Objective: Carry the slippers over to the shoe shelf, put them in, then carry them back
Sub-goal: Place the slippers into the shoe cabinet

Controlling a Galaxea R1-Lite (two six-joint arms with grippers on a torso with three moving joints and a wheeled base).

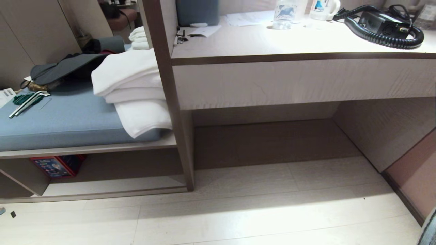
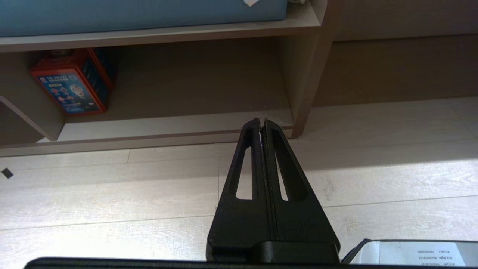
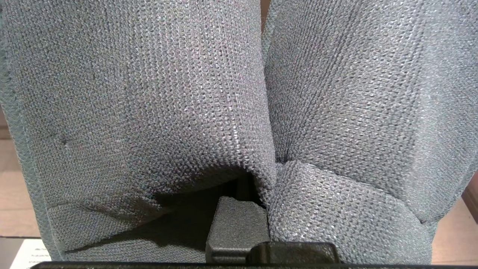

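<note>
Filling the right wrist view, the slippers (image 3: 149, 93) are clamped in the right gripper (image 3: 239, 220), the left gripper (image 2: 261, 125) pinched empty, so delivery appears underway; next, reach the shoe shelf (image 1: 112, 185) at lower left beneath the bench (image 1: 68, 119).

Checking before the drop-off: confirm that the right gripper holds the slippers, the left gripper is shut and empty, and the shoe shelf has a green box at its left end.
One detail is wrong: the box in the shoe shelf is red and blue, as the left wrist view shows. The right gripper does hold the slippers; the left gripper is shut and empty.
</note>
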